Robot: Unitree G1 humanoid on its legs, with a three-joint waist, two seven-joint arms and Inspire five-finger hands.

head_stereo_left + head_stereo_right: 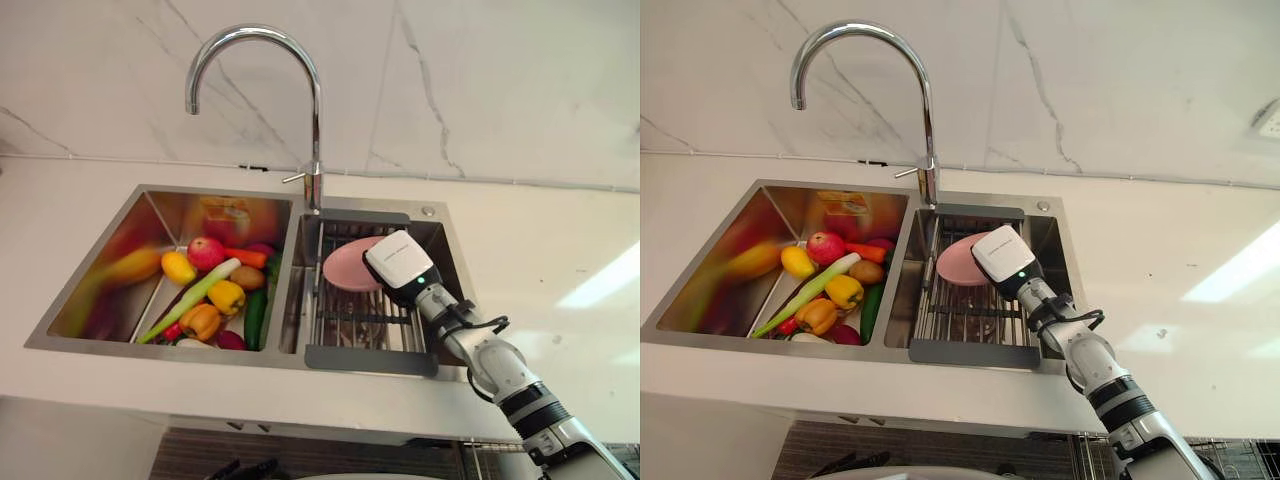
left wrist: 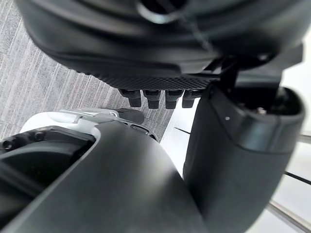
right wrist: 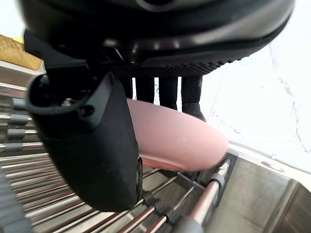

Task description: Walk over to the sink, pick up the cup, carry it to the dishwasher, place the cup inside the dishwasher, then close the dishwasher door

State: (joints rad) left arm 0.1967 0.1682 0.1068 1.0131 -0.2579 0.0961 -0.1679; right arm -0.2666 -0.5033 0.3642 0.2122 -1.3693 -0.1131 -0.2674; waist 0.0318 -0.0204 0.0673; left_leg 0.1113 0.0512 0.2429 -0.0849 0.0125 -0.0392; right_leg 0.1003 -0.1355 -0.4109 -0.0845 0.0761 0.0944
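Centre frame in the head views: a double steel sink (image 1: pixel 150 352) sunk into a white table (image 1: pixel 560 240). Behind the divider, a tall curved chrome faucet (image 1: pixel 316 120), set against a marble wall (image 1: pixel 500 80).

In the left basin, a heap of produce:
- a red apple (image 1: pixel 206 253) toward the back
- a lemon (image 1: pixel 178 267) just left of it
- a carrot (image 1: pixel 246 257) to its right
- a potato (image 1: pixel 248 278) just below the carrot
- a yellow pepper (image 1: pixel 226 296) and an orange pepper (image 1: pixel 202 321) nearer the front edge
- a dark cucumber (image 1: pixel 256 318) along the divider side
- a long leek (image 1: pixel 195 298) laid diagonally through the pile

In the right basin, a metal drain rack (image 1: pixel 350 325). At its back end, the pink cup (image 1: pixel 345 268), tilted rather than upright.

Entering from the lower right, the right hand (image 1: pixel 400 262), white back plate uppermost. Lowered into that basin, tight against the cup's right side.

From the right wrist:
- thumb (image 3: pixel 97 145) against the near wall of the cup
- fingers (image 3: pixel 167 92) reaching down past its far edge
- closed on the cup in a pinch
- cup's lower edge close over the rack bars; cannot tell whether touching them

From the left wrist: the left hand (image 2: pixel 238 155) hanging above grey floor (image 2: pixel 43 82). Fingers loosely extended, thumb set apart, nothing held.
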